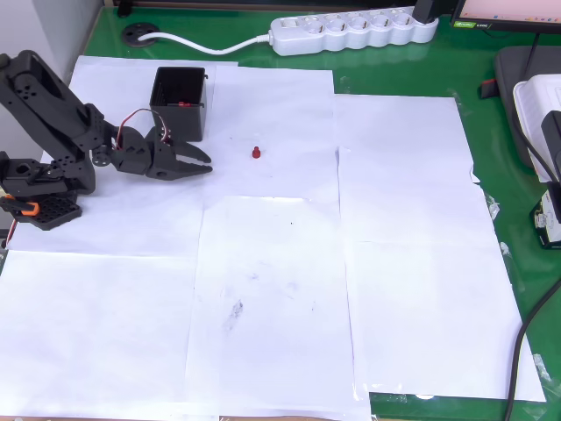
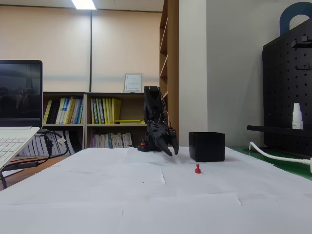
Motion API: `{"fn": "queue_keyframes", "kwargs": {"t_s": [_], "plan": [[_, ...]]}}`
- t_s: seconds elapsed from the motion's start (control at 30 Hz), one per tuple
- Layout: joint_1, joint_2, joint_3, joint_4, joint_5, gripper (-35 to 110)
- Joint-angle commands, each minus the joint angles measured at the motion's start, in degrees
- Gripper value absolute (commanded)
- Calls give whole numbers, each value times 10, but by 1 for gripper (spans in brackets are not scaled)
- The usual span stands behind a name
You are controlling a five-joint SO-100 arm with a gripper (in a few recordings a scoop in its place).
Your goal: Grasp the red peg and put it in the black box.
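Observation:
The red peg (image 1: 255,153) stands upright on the white paper, a tiny stub with a narrower head, also seen in the fixed view (image 2: 197,168). The black box (image 1: 180,101) sits open-topped at the upper left of the paper, to the left of the peg in the overhead view (image 2: 207,146). My gripper (image 1: 209,163) hovers just below the box and left of the peg, pointing toward it with a gap of about a finger's length. Its jaws are slightly apart and hold nothing. In the fixed view the gripper (image 2: 173,151) hangs above the paper, left of the box.
White paper sheets (image 1: 280,289) cover a green mat (image 1: 491,158). A white power strip (image 1: 351,31) with its cable lies along the far edge. Dark equipment and cables line the right edge (image 1: 535,132). A laptop (image 2: 14,122) stands at the left of the fixed view.

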Motion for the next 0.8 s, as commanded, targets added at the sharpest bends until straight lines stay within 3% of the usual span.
{"fn": "queue_keyframes", "kwargs": {"t_s": [0.0, 0.4, 0.77], "plan": [[-13, 69, 18, -98, -5, 0], [-3, 265, 216, -126, 11, 1], [-4, 290, 248, -105, 17, 8]]}}
